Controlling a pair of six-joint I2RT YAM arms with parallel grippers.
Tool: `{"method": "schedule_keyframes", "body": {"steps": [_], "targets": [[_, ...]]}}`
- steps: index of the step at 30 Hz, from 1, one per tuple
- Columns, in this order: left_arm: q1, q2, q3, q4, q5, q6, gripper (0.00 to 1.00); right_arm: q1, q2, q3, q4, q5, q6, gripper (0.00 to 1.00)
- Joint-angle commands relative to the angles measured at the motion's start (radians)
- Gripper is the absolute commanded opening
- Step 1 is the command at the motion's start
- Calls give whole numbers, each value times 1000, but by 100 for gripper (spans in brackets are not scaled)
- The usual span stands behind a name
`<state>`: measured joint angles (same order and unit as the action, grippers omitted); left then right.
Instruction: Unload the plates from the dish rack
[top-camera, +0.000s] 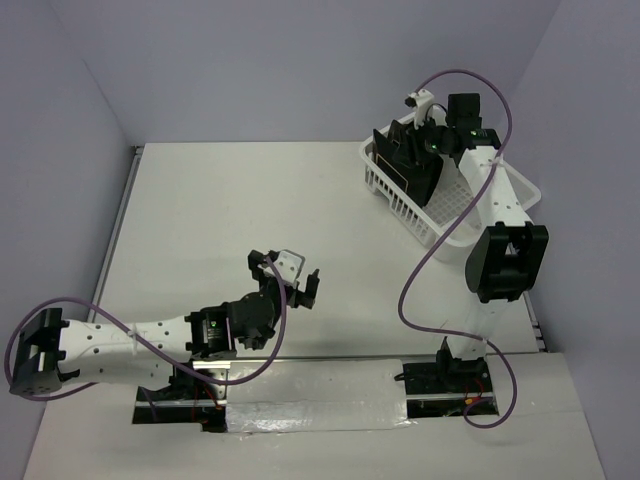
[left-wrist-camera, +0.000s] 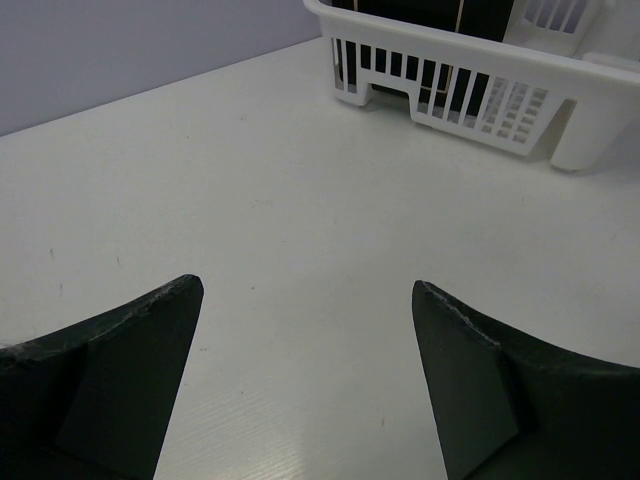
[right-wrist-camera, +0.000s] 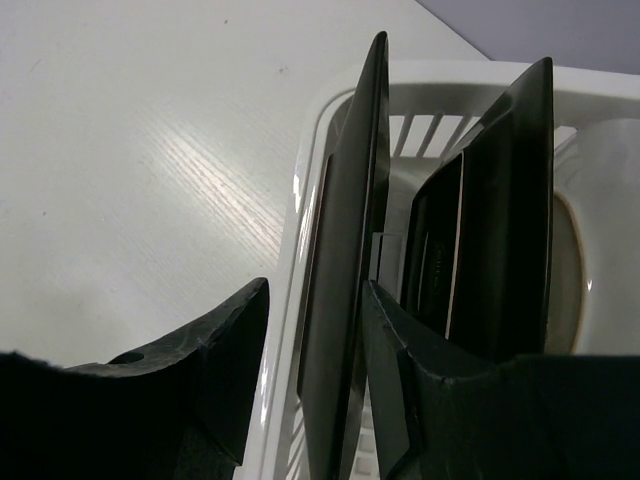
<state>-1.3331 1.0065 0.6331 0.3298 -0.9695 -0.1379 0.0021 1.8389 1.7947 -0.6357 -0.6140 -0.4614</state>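
Currently your right gripper (right-wrist-camera: 318, 300) stands with its jaws released and straddling a black-rimmed plate (right-wrist-camera: 345, 260) that sits on edge at the far end of the dish rack (right-wrist-camera: 300, 210). The plate lies between the two jaws: the right-hand finger (right-wrist-camera: 440, 400) looks to be touching its face, while the left-hand finger (right-wrist-camera: 200, 370) is apart from it, with a strip of white rack rim showing in the gap and bare table (right-wrist-camera: 150, 150) outside that jaw. Just beyond the right-hand jaw a second dark plate (right-wrist-camera: 500, 220) also stands upright, and behind that you can make out the pale face of a round plate (right-wrist-camera: 572, 270); its pattern is too hidden to tell. From above, that gripper sits over the far end of the rack. Your left gripper (left-wrist-camera: 308, 288) hangs well above the table with its jaws spread wide and nothing between them; the rack lies well ahead of those jaws, off toward the right-hand one, with dark plates showing through its slats
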Motion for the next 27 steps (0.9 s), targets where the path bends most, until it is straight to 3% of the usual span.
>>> {"method": "schedule_keyframes", "body": {"steps": [1,11,27], "targets": [[-6,-17,10,43,-11,-9,98,4,19,22,-27,-6,-23,49],[-6,-13,16,31,-20,-14,98,9,77,66,-64,-1,-29,46],[-6,15,30,23,-20,-14,98,9,140,150,-41,-99,-5,10]]}}
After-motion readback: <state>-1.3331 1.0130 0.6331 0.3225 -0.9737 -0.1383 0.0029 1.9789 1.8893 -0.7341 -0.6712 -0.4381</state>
